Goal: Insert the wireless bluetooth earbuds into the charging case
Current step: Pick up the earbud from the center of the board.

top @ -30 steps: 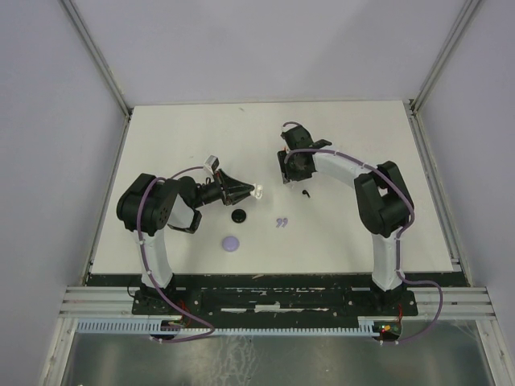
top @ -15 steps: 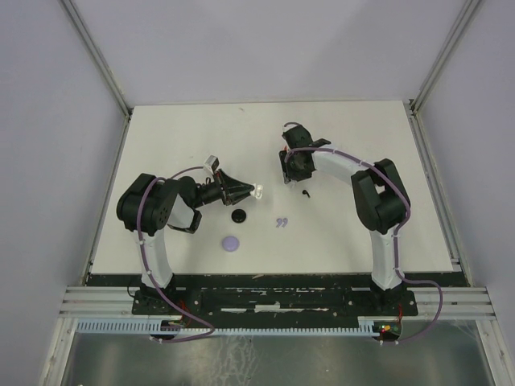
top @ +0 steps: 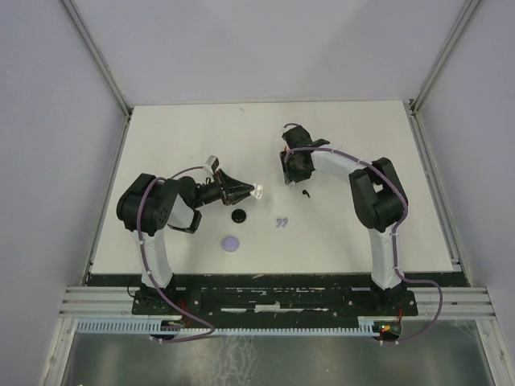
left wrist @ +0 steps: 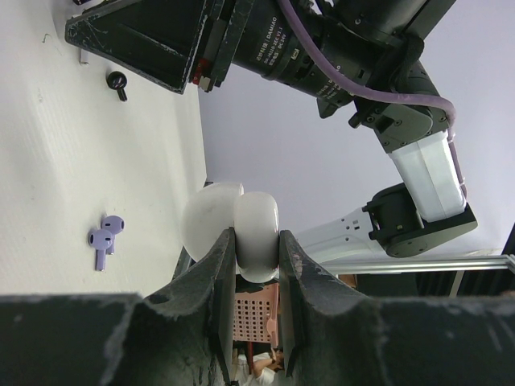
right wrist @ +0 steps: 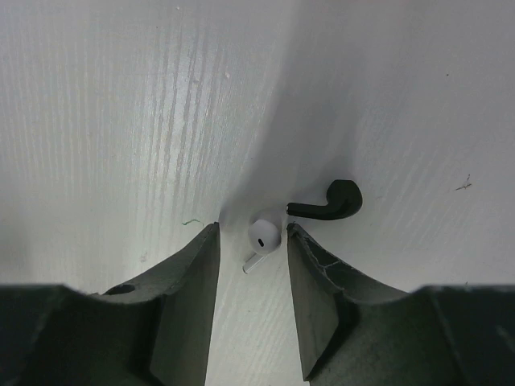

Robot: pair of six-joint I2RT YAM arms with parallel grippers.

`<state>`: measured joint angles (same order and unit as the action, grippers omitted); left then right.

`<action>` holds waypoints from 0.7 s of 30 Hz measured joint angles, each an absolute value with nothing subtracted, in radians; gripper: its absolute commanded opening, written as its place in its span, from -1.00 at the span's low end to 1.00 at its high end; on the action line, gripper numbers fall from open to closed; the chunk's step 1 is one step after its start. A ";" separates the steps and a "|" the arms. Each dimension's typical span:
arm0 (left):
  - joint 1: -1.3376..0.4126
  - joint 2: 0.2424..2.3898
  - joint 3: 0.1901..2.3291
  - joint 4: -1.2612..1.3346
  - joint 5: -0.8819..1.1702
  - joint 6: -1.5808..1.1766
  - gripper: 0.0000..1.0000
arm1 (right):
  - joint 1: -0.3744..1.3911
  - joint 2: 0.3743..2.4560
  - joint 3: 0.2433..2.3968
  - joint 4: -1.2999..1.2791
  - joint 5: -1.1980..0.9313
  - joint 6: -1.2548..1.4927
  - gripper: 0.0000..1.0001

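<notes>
Pick-up step. Right fingers (right wrist: pixel 193 273) part-open astride white earbud (right wrist: pixel 263 233), no grip; black earbud (right wrist: pixel 334 201) just beside. Left fingers (left wrist: pixel 221 281) clamp charging case (left wrist: pixel 256 229). Next: pinch, carry left to case.

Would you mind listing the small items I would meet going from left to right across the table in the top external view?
lavender disc → black disc → white charging case → lavender earbuds → white earbud → black earbud
</notes>
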<state>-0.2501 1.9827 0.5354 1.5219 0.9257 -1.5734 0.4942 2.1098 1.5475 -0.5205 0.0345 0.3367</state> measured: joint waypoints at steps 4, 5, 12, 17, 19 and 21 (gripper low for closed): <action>-0.250 1.983 0.535 1.522 0.926 -1.573 -0.94 | 0.494 2.111 1.548 -0.521 0.034 0.337 -0.13; -0.250 1.983 0.535 1.522 0.926 -1.574 -0.94 | 0.493 2.111 1.548 -0.521 0.034 0.337 -0.16; -0.250 1.983 0.535 1.522 0.926 -1.574 -0.94 | 0.490 2.112 1.548 -0.521 0.035 0.336 -0.28; -0.250 1.983 0.535 1.522 0.926 -1.574 -0.94 | 0.489 2.113 1.548 -0.525 0.038 0.336 -0.45; -0.250 1.983 0.535 1.522 0.926 -1.574 -0.94 | 0.488 2.114 1.548 -0.525 0.038 0.336 -0.52; -0.250 1.983 0.535 1.522 0.926 -1.574 -0.94 | 0.488 2.114 1.549 -0.525 0.039 0.336 -0.62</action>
<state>-0.2501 1.9827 0.5354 1.5223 0.9257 -1.5738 0.4885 2.1136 1.5486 -0.5255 0.0387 0.3355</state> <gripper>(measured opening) 0.306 0.259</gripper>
